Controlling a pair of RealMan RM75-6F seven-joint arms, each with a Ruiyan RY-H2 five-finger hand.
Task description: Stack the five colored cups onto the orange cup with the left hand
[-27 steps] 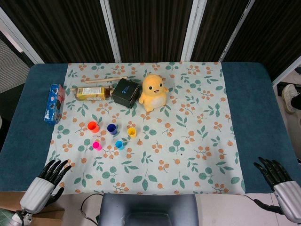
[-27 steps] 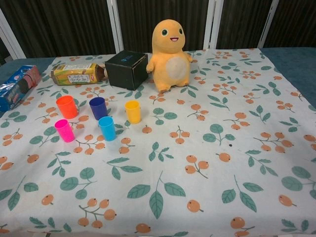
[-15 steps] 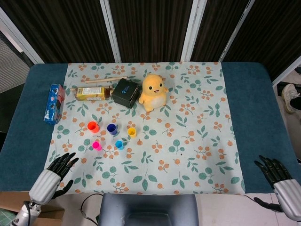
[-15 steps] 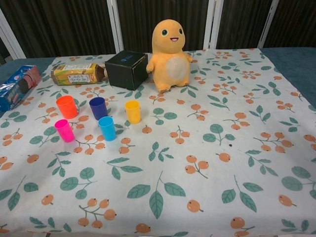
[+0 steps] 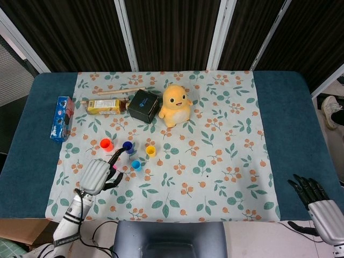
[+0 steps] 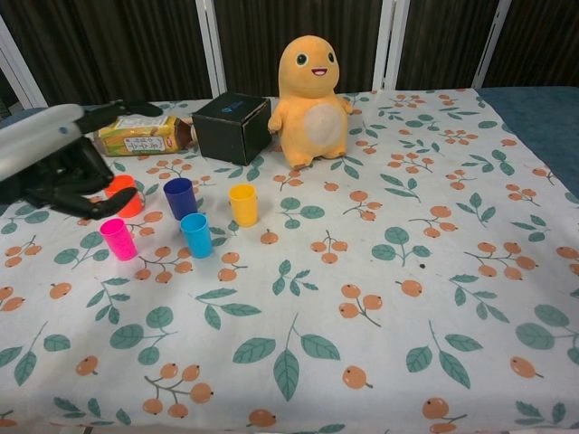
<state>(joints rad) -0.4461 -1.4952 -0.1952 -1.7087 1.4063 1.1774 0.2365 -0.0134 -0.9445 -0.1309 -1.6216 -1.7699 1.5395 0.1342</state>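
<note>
Above the cluster of cups at the near-left of the tabletop [image 5: 279,107], the left robot hand [image 5: 99,173] hovers with fingers half-curled and nothing in them, its fingertips [image 5: 119,154] reaching toward the dark blue cup [image 6: 179,197]. In the head view it hides the pink cup [image 6: 118,239]; in the chest view it partly covers the orange cup [image 6: 124,201], the base for the stack.

To do this step well, I judge the hand should pick one cup, close on its wall from the sides and lift straight up, since the neighbours stand close and would tip easily.

All cups stand upright and apart, none nested yet. Light blue cup [image 5: 136,165] and yellow cup [image 5: 150,151] look empty.

Far off, the right robot hand [image 5: 317,200] hovers open-fingered at the table's near-right edge.
</note>
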